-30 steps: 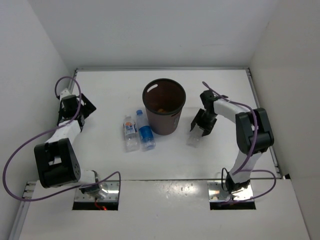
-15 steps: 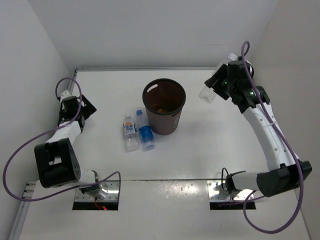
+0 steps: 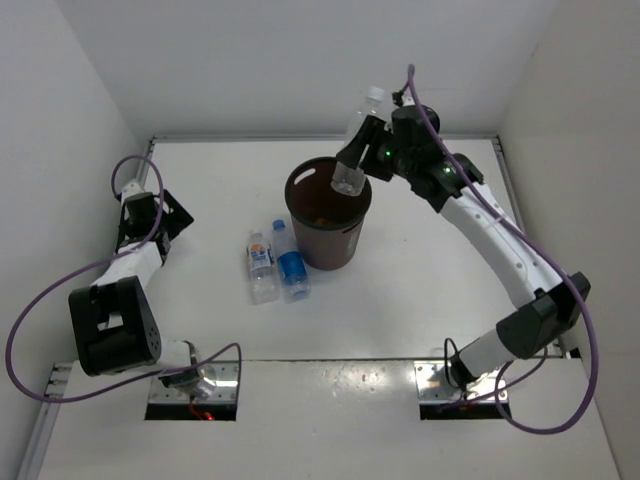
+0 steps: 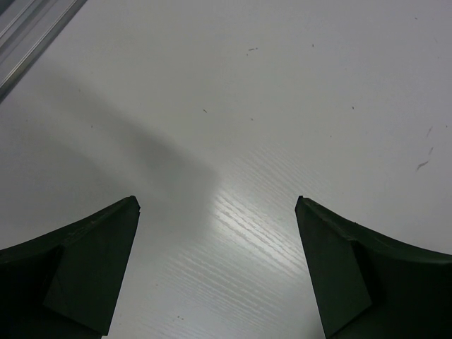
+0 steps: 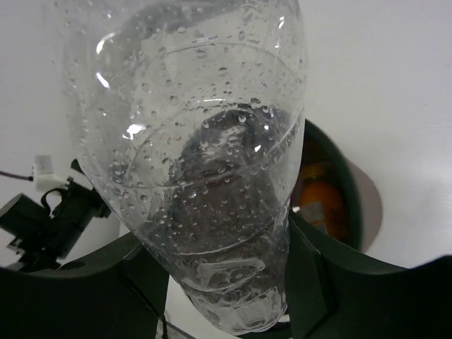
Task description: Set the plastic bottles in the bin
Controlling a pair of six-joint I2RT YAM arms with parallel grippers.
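Observation:
My right gripper (image 3: 366,150) is shut on the plain clear bottle (image 3: 358,135), which hangs tilted over the bin's (image 3: 335,248) back rim, cap pointing up and away. The right wrist view shows that wet bottle (image 5: 198,141) clamped between both fingers (image 5: 328,282), with the bin's rim (image 5: 351,205) and the short orange bottle (image 5: 319,198) inside it below. Left of the bin lie a white-blue labelled bottle (image 3: 261,266) and a blue-capped, blue-labelled bottle (image 3: 290,262). At the far left, my left gripper (image 3: 165,214) stands open over bare table (image 4: 217,205).
White walls enclose the table on three sides. A metal rail (image 4: 32,35) runs along the table's left edge, close to the left gripper. Purple cables loop off both arms.
The right arm lifted the plain clear bottle off the table right of the bin, swung it up toward the back and then left, over the bin. The left arm stayed still.

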